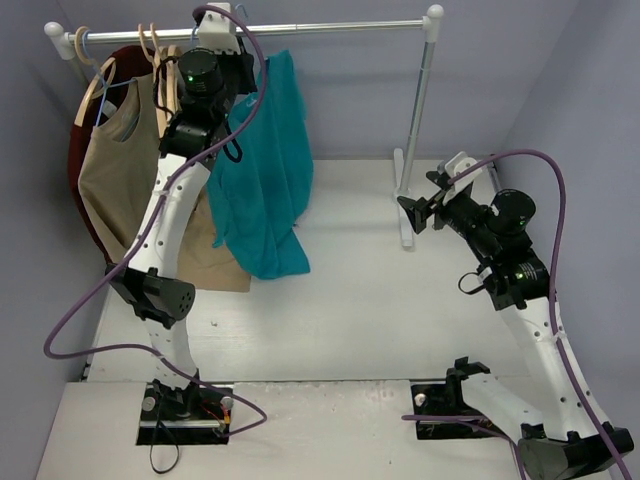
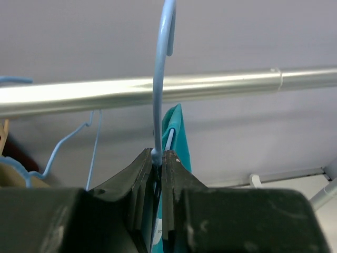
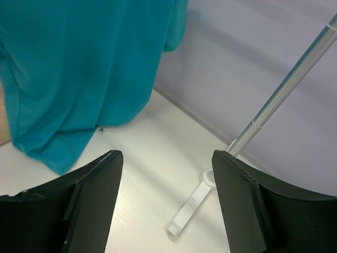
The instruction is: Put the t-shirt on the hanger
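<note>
Left wrist view: clenching the hanger just below its hook with the left gripper, hook showing above the rail. Bearing the t-shirt draped beneath it, beside the tan top. Holding the right gripper released, well apart near the rack post. Seemingly hanging the loaded hanger up; next, probably needing the hook lowered onto the rail before letting go.

A: What surrounds the rack?
B: Plain lilac-grey walls, with a white tabletop underneath, evenly lit.
A: And the silver rail?
B: Level, just above the left fingers. Its upright pole and white foot show between the right fingers.
</note>
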Robot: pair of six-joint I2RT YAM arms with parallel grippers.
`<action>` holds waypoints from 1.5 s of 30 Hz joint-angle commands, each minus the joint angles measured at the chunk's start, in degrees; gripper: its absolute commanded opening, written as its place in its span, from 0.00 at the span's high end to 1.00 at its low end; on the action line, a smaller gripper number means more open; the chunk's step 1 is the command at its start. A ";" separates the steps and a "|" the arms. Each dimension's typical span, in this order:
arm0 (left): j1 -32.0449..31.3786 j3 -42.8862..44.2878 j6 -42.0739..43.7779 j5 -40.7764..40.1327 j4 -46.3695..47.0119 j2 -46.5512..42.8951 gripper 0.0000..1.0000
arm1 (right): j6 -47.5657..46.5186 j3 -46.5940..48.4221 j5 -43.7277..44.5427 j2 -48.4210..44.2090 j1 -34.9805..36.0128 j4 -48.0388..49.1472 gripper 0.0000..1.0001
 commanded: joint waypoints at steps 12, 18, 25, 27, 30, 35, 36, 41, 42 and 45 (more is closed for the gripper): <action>0.66 6.39 -1.62 2.88 8.70 3.61 1.00 | 1.37 -1.13 -1.66 -0.54 -0.21 6.57 0.30; 0.66 5.51 -2.23 2.88 8.09 4.93 1.00 | 1.63 -1.40 -1.49 -0.37 -0.21 6.57 0.30; 0.57 2.26 -3.12 3.06 6.34 3.01 0.77 | 1.63 -1.48 -1.31 -0.37 -0.21 5.87 0.30; 0.57 1.99 -2.94 2.45 5.81 1.69 0.57 | 1.63 -1.40 -1.22 -0.37 -0.21 5.78 0.29; 0.48 1.73 -2.15 1.83 4.40 -0.42 0.39 | 1.37 -1.22 -1.13 -0.46 -0.21 5.52 0.28; 0.57 1.38 -0.92 1.83 0.98 -5.95 0.32 | -0.21 -0.61 0.44 -0.72 -0.30 4.55 0.26; 0.57 0.77 -0.83 1.83 -0.33 -7.10 0.32 | -0.65 -0.52 0.80 -1.16 -0.30 4.20 0.26; 0.57 -4.85 0.40 2.00 -6.40 -17.64 0.31 | -3.98 0.27 2.99 -2.57 -0.30 1.31 0.23; 0.48 -7.73 0.40 2.09 -9.54 -19.48 0.31 | -4.17 0.36 3.26 -3.00 -0.30 -0.09 0.23; 0.48 -14.77 -0.47 2.62 -14.66 -29.65 0.31 | -3.56 -0.51 5.45 -4.84 -0.30 -0.81 0.14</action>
